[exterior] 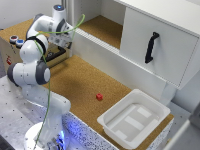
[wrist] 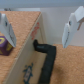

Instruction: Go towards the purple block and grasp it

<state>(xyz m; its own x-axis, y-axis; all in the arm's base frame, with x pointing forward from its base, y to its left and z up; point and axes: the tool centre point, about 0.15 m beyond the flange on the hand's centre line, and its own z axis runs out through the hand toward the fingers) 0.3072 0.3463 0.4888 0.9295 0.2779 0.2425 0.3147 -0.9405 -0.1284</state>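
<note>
The purple block [wrist: 4, 44], with a yellow mark on one face, shows only at the edge of the wrist view, lying on cork beside one white fingertip [wrist: 8, 34]. My gripper [wrist: 37, 44] is open, its jaws wide apart with nothing between them but a wooden partition [wrist: 27, 57] and a black handle [wrist: 46, 59]. In the exterior view the gripper [exterior: 64, 46] hangs over a wooden box [exterior: 56, 55] at the exterior view's upper left. There the block is hidden.
A small red block [exterior: 99, 96] lies on the cork tabletop [exterior: 80, 80]. A white tray [exterior: 134, 117] stands at the exterior view's lower right. A white cabinet with a black handle [exterior: 151, 47] rises behind. Small round items [exterior: 16, 40] rest on a box at far left.
</note>
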